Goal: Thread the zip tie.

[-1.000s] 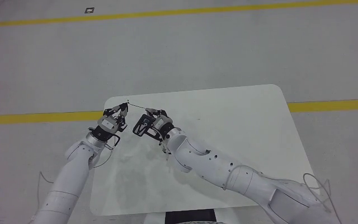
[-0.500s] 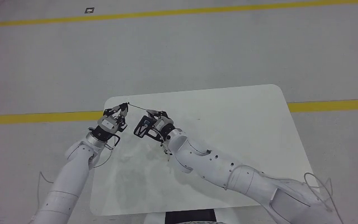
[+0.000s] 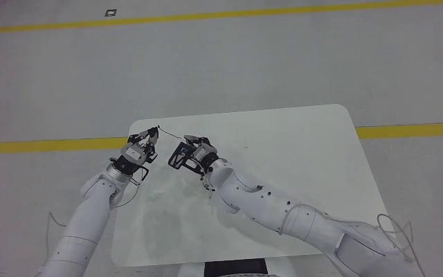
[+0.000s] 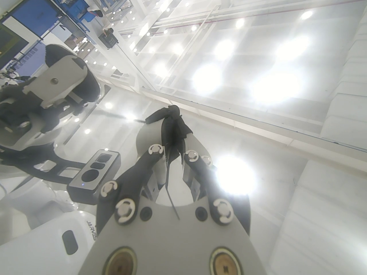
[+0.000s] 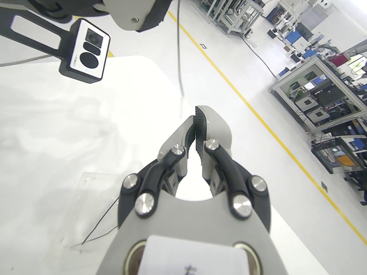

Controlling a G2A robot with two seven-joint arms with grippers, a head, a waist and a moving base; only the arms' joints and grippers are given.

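You're pinching the zip tie (image 5: 178, 44) in your left hand (image 4: 171, 128) over the worktop (image 3: 297, 159) corner — right hand (image 5: 195, 124) pressed together, empty, beside its tail. Likely lining up; next needs spreading to catch the tip.

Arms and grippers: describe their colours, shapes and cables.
The left arm and right arm are smooth, rounded white shells, with thin grey cables alongside. The left gripper and right gripper have grey bodies, black linkages, silver pins and ribbed pads.
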